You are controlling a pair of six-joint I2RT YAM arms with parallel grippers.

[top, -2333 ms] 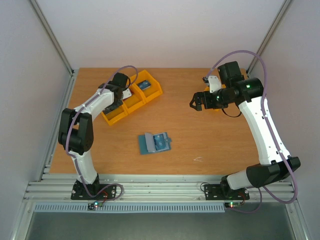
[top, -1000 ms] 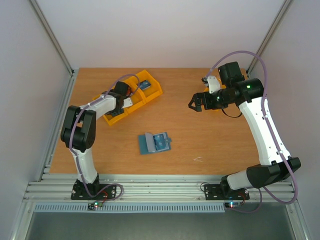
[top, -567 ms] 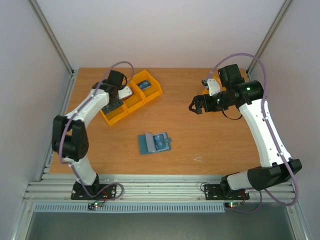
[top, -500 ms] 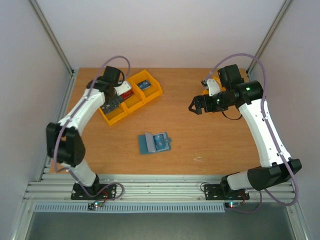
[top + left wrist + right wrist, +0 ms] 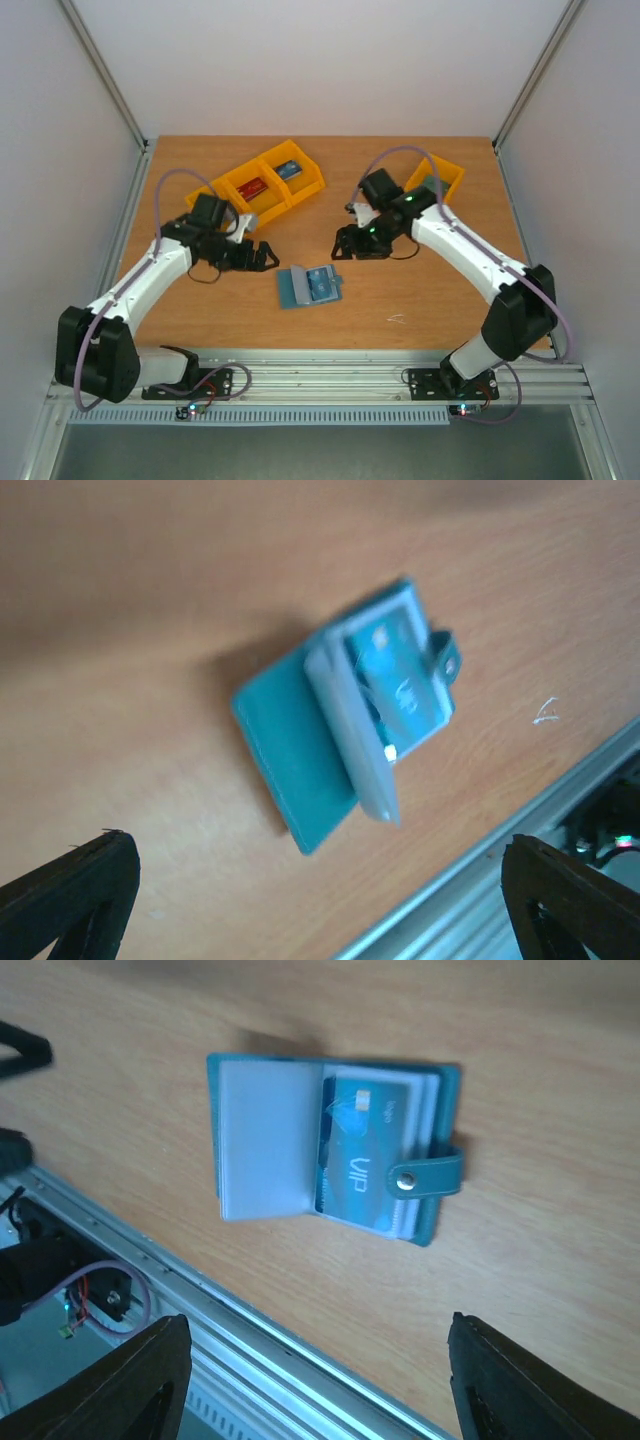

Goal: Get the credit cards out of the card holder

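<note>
Flat teal bifold card holder [image 5: 310, 286]: lies open mid wooden table [image 5: 430, 290], blue plastic credit card [image 5: 365, 1175] pocketed. Flanking it, left gripper [image 5: 267, 258] at ten o'clock, right gripper [image 5: 340, 246] at one; both wide, empty. Advised: pin flap, pinch card edge.

White links [image 5: 150, 280]; black joints [image 5: 208, 213]; purple cables [image 5: 400, 149]

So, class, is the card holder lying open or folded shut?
Open: the card holder lies spread, its snap strap unfastened, and a card marked VIP shows in its pocket.
</note>
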